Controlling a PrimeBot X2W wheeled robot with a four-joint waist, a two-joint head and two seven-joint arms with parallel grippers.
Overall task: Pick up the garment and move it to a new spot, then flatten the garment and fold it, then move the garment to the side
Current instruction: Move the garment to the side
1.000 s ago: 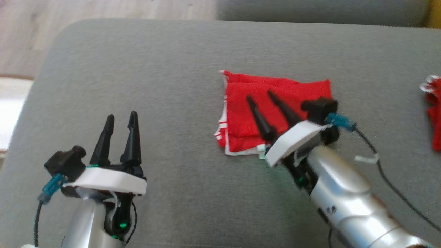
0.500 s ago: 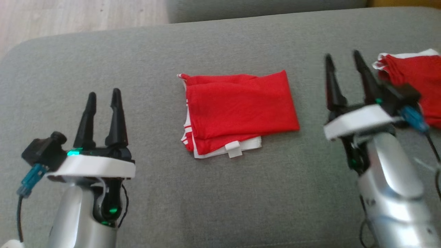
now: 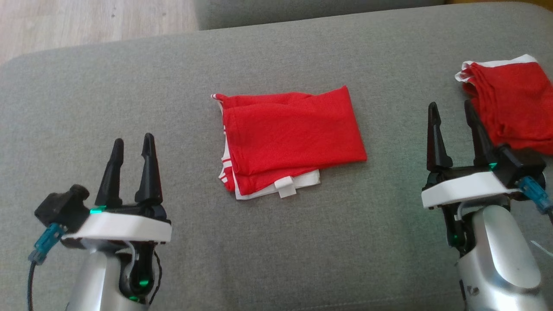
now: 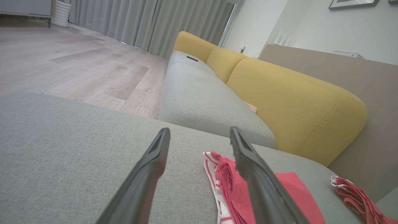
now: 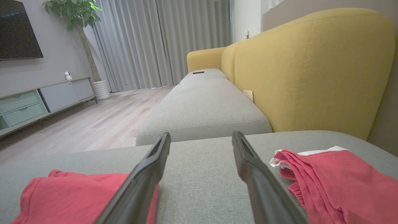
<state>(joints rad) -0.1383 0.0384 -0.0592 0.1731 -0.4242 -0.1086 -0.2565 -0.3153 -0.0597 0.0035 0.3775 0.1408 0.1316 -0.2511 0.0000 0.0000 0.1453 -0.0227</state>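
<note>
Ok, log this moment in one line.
folded garment: lying on cushion | left tool: open, empty | right tool: open, empty | second garment: far right

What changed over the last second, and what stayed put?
The right end effector drew back off the folded red garment to the robot's right, open and empty. The view shifted too. The left end effector stayed open, idle; garment remains folded on the grey cushion.
</note>
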